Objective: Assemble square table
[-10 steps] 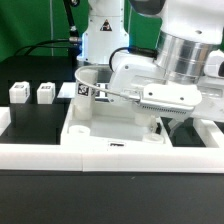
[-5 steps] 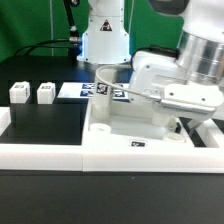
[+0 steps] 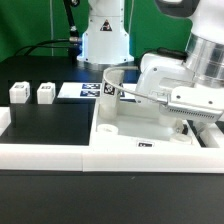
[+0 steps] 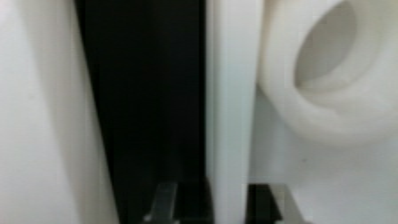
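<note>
Clenching the white plastic square slab [image 3: 122, 135] at its edge on the exterior view's right, the end effector [image 3: 183, 126] is closed tight on it. The slab lies on the black tabletop [image 3: 45, 125], right against the long low white border wall [image 3: 50, 157]. One short white tagged leg [image 3: 17, 93] and a second leg [image 3: 45, 93] stand side by side, well apart from the slab, toward the exterior view's left.

Arm [image 3: 165, 75] low, fingers [image 4: 166, 208] pinched together.
</note>
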Robot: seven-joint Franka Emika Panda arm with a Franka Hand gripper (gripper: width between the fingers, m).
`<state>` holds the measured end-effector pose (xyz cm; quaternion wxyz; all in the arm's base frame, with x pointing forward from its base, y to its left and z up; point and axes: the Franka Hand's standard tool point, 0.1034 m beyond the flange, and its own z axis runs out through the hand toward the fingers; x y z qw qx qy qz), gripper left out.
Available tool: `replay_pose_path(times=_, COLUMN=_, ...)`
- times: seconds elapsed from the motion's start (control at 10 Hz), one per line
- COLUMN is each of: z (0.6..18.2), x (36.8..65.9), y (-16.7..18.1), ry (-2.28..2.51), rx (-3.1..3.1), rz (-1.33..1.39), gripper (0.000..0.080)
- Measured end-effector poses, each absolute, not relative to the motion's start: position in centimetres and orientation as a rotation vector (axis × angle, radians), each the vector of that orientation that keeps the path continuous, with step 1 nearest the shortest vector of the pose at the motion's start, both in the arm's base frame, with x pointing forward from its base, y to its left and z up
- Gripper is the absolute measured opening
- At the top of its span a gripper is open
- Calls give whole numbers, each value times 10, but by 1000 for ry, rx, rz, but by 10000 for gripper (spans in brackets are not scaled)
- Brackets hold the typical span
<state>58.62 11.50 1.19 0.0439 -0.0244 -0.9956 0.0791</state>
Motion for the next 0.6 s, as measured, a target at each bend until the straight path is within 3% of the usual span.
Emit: replay_pose_path(times=0.6, z=11, x=586, y=107, ry=-3041, rx=-27, rz=87, gripper=62)
